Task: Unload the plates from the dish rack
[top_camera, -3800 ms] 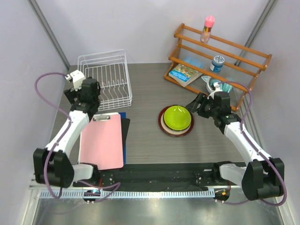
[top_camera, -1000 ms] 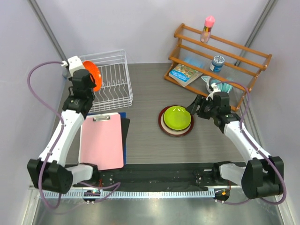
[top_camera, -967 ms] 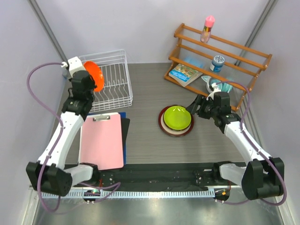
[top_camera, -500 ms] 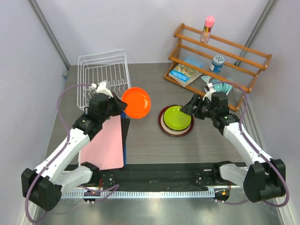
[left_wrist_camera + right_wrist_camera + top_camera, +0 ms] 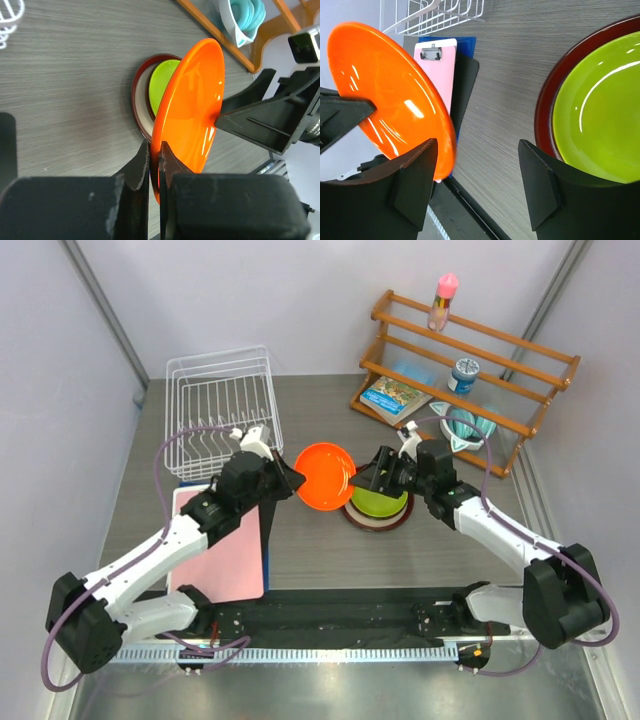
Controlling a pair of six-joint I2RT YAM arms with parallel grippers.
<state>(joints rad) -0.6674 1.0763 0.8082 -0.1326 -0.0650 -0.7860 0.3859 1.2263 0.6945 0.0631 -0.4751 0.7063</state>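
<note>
My left gripper (image 5: pixel 292 480) (image 5: pixel 154 150) is shut on the near rim of the orange plate (image 5: pixel 323 476) (image 5: pixel 192 105) (image 5: pixel 390 95) and holds it tilted in the air just left of the stack. The stack has the lime green plate (image 5: pixel 383 504) (image 5: pixel 162 85) (image 5: pixel 600 115) on top of a dark-rimmed plate (image 5: pixel 352 515) (image 5: pixel 547 95). My right gripper (image 5: pixel 368 478) (image 5: pixel 477 150) is open above the stack's left side, and one finger (image 5: pixel 250 117) is at the orange plate's far rim. The white dish rack (image 5: pixel 222 410) holds no plates.
A pink clipboard (image 5: pixel 215 550) (image 5: pixel 440 70) lies on dark folders under my left arm. The wooden shelf (image 5: pixel 470 350) at the back right carries a book, a can and a pink-capped bottle. A white bowl with teal things in it sits on the shelf's lower level.
My left arm has carried the orange plate from the rack rightward to the stack. My right gripper has moved left to meet the plate's rim.
</note>
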